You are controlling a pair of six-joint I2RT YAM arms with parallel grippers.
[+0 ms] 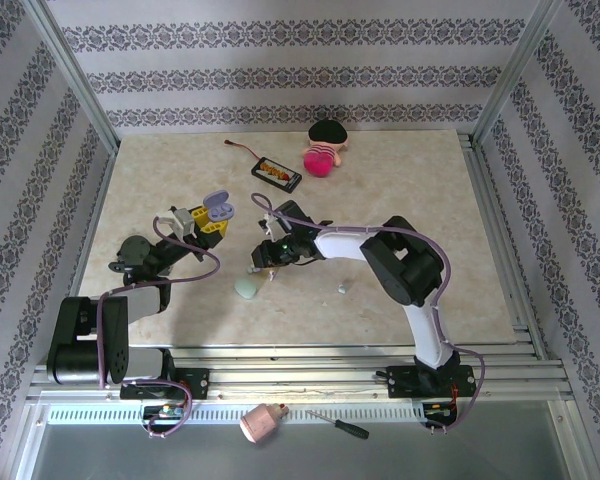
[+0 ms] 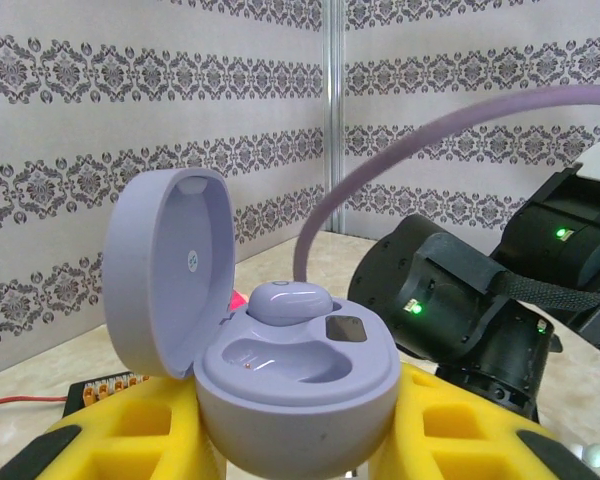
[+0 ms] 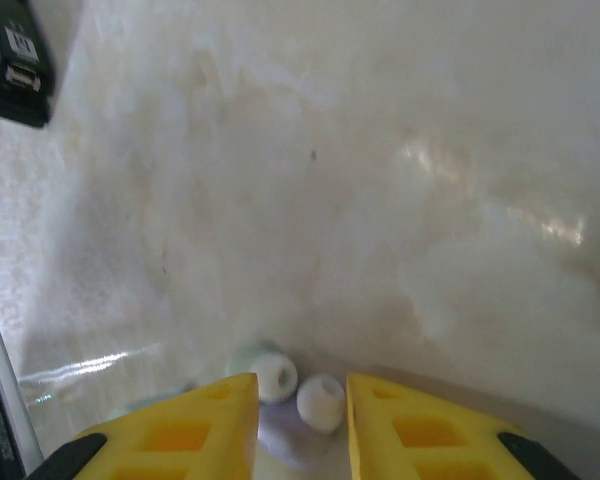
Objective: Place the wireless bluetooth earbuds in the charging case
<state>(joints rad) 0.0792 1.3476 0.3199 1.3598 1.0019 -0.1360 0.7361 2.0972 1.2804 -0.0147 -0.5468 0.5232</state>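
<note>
Small mark (image 2: pixel 193 260) on lid of lavender charging case (image 2: pixel 300 390): unreadable. No other text legible.

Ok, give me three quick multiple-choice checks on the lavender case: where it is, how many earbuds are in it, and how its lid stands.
1. Where is the lavender case?
A) held in the left gripper
B) lying flat on the table
C) held in the right gripper

2. How many earbuds sit in its slots?
A) none
B) one
C) two

3. How is its lid?
A) shut
B) detached
C) hinged up, open

Answers:
1 A: in the left wrist view, the yellow fingers flank the case's base on both sides.
2 B: one lavender earbud fills the far slot, and the near slot is bare.
3 C: the lid stands upright at the left of the base, its inside facing the slots.
</note>
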